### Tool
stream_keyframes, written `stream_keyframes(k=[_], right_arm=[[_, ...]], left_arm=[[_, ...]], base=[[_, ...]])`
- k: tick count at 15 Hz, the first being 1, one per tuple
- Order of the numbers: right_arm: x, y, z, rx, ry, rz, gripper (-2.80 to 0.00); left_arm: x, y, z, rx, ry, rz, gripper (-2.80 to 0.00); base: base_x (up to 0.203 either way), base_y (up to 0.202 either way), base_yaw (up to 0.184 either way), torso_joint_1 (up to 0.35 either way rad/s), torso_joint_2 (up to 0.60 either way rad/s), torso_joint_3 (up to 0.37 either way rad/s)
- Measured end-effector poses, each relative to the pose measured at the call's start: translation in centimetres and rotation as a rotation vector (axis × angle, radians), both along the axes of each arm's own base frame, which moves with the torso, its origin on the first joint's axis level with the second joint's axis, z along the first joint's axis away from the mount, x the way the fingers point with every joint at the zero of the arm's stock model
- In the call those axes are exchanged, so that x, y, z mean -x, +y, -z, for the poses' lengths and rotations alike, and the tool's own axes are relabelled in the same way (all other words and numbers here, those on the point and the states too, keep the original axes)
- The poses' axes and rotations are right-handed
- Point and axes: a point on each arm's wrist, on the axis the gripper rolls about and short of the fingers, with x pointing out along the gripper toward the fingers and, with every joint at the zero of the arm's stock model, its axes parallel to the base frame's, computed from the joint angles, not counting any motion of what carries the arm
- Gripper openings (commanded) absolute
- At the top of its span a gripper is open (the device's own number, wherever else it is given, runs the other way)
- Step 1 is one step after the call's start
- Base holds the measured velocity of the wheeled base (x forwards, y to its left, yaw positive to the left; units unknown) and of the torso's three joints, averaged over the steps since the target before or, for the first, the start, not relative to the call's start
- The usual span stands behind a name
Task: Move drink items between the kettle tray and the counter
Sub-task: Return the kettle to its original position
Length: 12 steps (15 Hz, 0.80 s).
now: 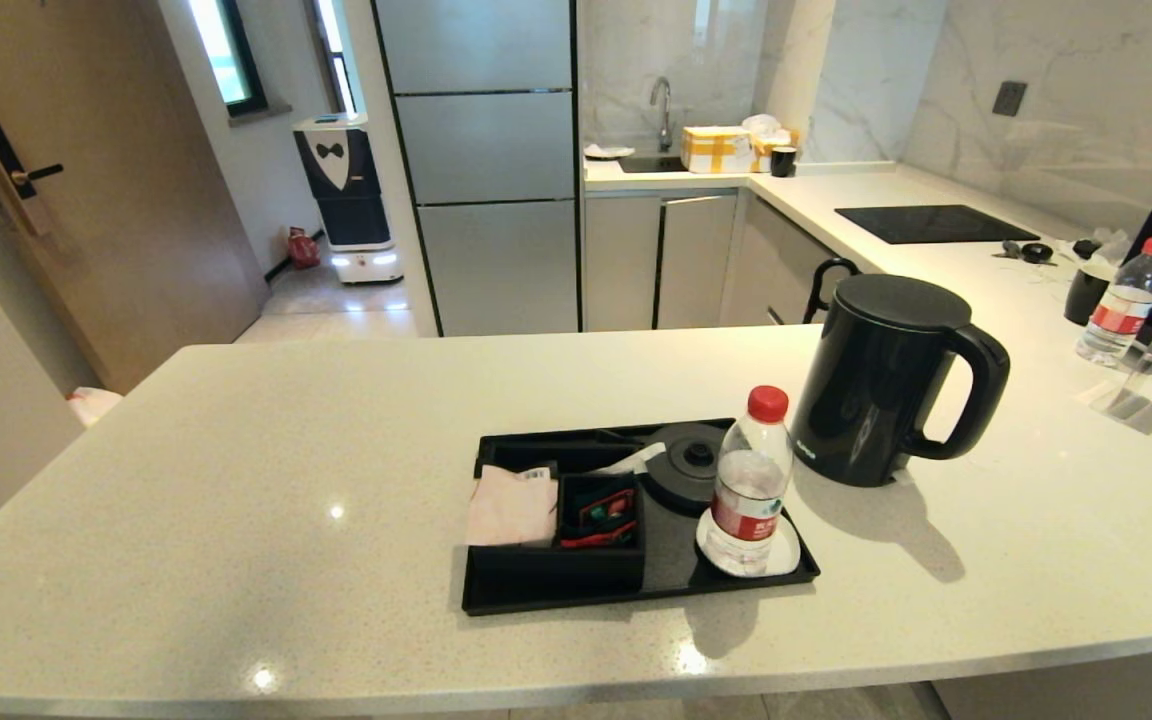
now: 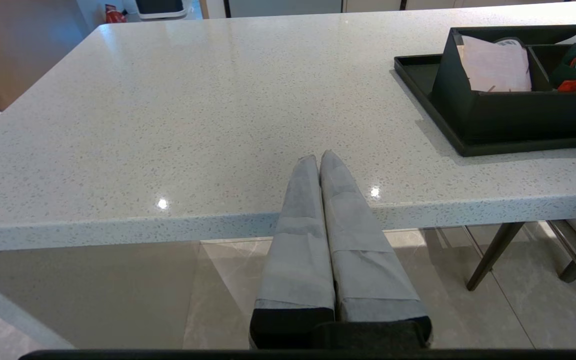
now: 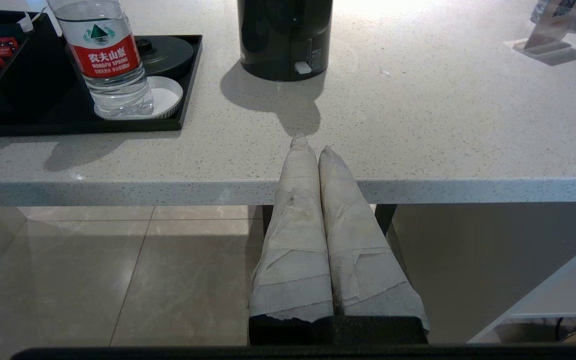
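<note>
The black kettle [image 1: 876, 380] [image 3: 285, 35] stands on the speckled counter [image 1: 236, 480], just right of the kettle tray [image 1: 576, 603]. The tray's round base [image 1: 691, 465] is bare. A pale pink sachet [image 1: 511, 505] [image 2: 495, 67] lies in the tray's left compartment. Neither arm shows in the head view. My left gripper [image 2: 318, 156] is shut and empty, hanging at the counter's front edge left of the tray [image 2: 418, 85]. My right gripper [image 3: 312, 145] is shut and empty at the front edge, in line with the kettle.
A red-capped water bottle [image 1: 751, 480] [image 3: 110, 55] stands on the tray's white coaster [image 3: 168, 92]. Red and green packets [image 1: 601, 510] fill the second compartment. At the far right are another bottle [image 1: 1121, 300], a clear sign stand [image 1: 1141, 385] and a dark cup [image 1: 1086, 290].
</note>
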Motion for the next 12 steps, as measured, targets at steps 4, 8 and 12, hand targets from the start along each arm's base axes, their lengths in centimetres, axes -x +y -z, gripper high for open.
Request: stream_keyframes(k=[4, 8, 12], right_arm=[[-0.01, -0.01, -0.02, -0.015, -0.001, 0.003, -2.80], [-0.08, -0.02, -0.15, -0.041, -0.027, 0.009, -2.80], [-0.09, -0.04, -0.12, -0.080, -0.026, 0.018, -2.80]], left_arm=[[0.00, 0.00, 0.00, -0.001, 0.000, 0.000, -2.80], [0.00, 0.00, 0.01, 0.000, 0.001, 0.000, -2.80], [0.00, 0.00, 0.00, -0.001, 0.000, 0.000, -2.80]], base=[[0.000, 0.000, 0.000, 0.000, 0.00, 0.000], [0.000, 0.000, 0.000, 0.000, 0.00, 0.000], [0.000, 0.000, 0.000, 0.000, 0.00, 0.000]])
